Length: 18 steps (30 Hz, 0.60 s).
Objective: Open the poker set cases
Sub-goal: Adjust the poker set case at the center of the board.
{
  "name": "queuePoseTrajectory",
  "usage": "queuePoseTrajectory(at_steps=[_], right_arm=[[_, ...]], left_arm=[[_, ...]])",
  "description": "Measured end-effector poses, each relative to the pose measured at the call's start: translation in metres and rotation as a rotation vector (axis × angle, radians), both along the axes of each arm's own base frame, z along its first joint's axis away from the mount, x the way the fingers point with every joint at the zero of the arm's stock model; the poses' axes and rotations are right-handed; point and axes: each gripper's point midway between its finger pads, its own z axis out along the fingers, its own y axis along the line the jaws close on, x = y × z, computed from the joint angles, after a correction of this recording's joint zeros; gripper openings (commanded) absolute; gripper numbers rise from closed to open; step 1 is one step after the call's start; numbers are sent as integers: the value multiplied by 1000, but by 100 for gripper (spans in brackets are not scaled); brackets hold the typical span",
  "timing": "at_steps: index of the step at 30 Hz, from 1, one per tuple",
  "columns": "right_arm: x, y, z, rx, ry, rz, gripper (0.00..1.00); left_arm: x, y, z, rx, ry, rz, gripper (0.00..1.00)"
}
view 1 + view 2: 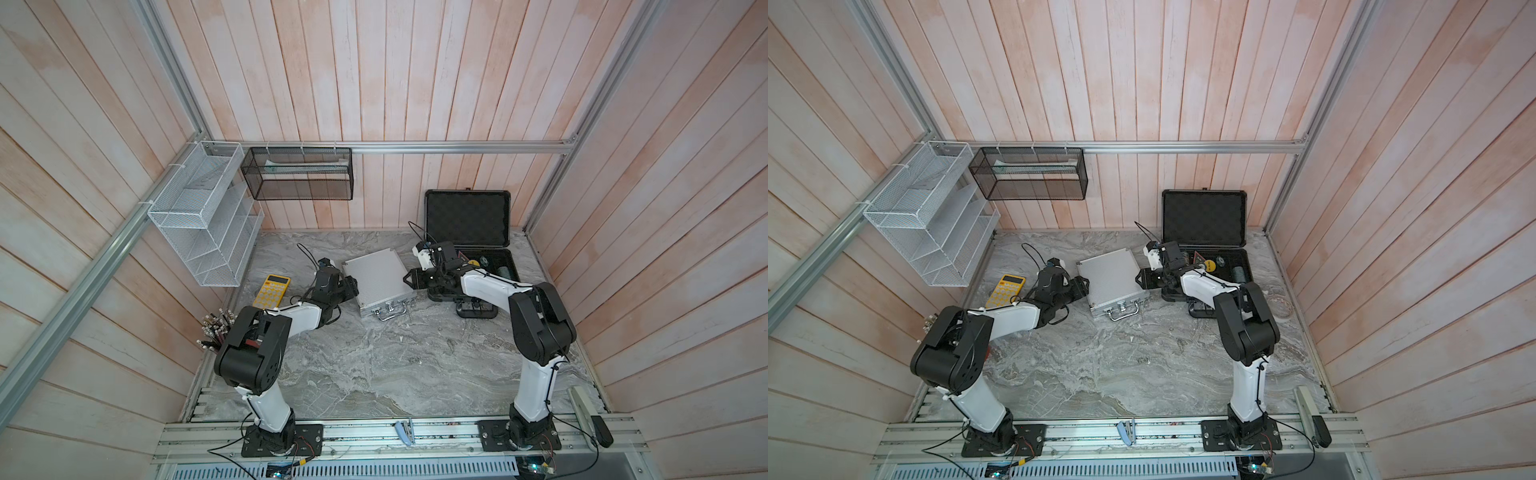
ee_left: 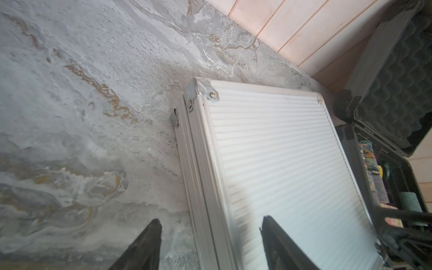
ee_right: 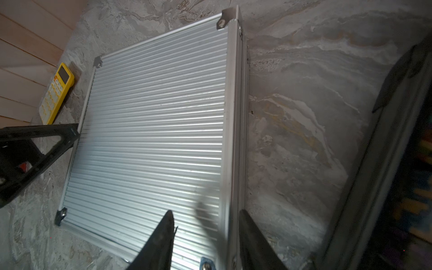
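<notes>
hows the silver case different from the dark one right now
The silver case has its lid down; the dark case stands open, lid upright. The silver case is bright ribbed metal and the smaller of the two; the dark case is black, larger, and shows foam lining. The silver case sits near the middle of the scene; the dark case is in the back right corner. Both are hard rectangular carry cases.
</notes>
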Motion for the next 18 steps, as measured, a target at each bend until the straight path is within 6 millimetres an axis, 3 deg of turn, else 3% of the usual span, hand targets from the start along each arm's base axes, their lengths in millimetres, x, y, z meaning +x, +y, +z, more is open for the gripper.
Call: queuePoseTrajectory(at_steps=[6, 18], right_arm=[[-5, 6, -5, 15, 6, -11, 43], [-23, 10, -13, 90, 31, -71, 42]], left_arm=[[20, -18, -4, -23, -18, -84, 62], [55, -23, -3, 0, -50, -141, 59]])
